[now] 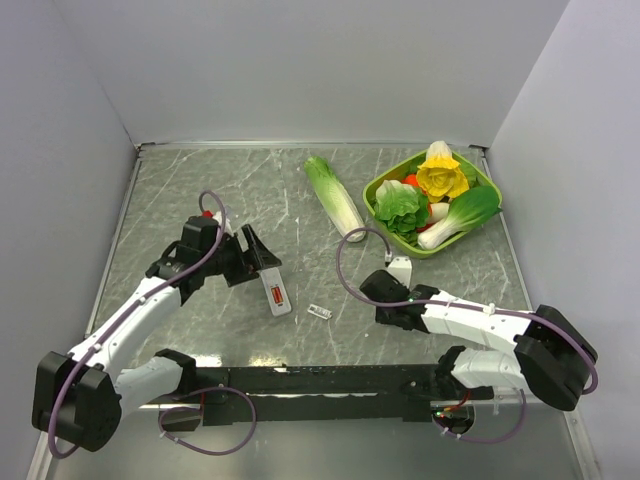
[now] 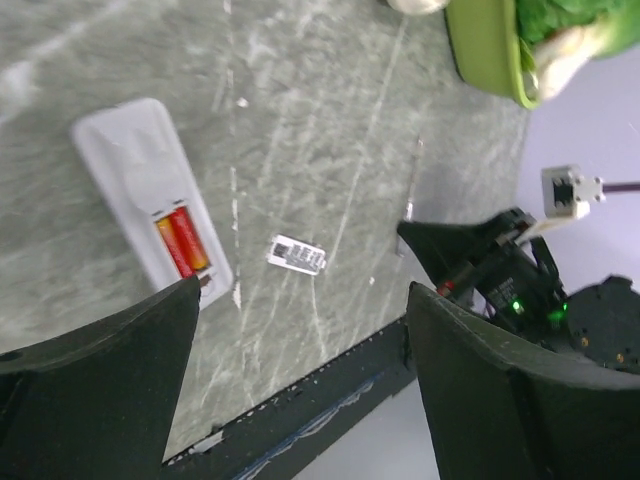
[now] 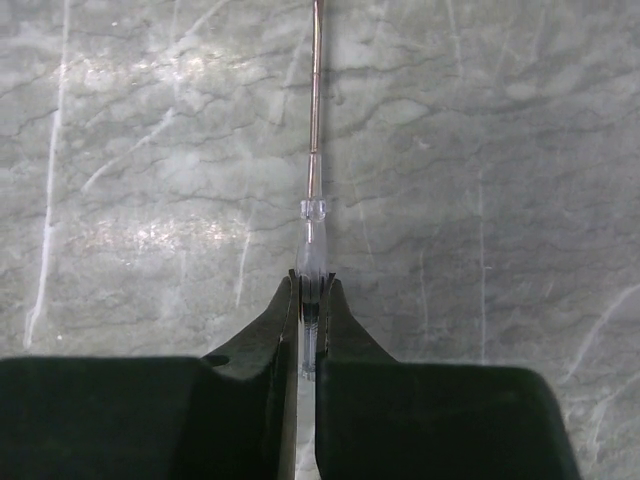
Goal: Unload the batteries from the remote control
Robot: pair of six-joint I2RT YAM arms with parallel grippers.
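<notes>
— On the grey marbled tabletop (image 1: 200, 190), what stands around the slim white plastic remote control (image 1: 276, 294)?

— Take the arms first, being biggest. The left gripper (image 2: 300, 300) hangs at the remote's far end, its black fingers spread wide with nothing between them. In the left wrist view one finger overlaps the near end of the remote. The right gripper (image 3: 309, 285) sits well off to the remote's right, clenched tight on a thin metal rod with a clear plastic collar (image 3: 313, 215), which points out over bare table.

— And the vegetables?

— Beyond the remote and to its right is a square lime-green plastic bowl (image 2: 482, 45) heaped with leafy greens and one yellow leafy piece. A long pale-green cabbage (image 1: 333, 195) lies flat on the table just beside the bowl, on the side facing the remote and well apart from the remote.

— Anything smaller?

— A small flat whitish rectangular cover piece (image 1: 319, 312) lies just right of the remote's near end, not touching it.

— And the batteries?

— Two tiny cylinder batteries (image 2: 180, 243) — both red — lie side by side in the remote's open recess, towards its near end. Neither gripper touches them.
</notes>
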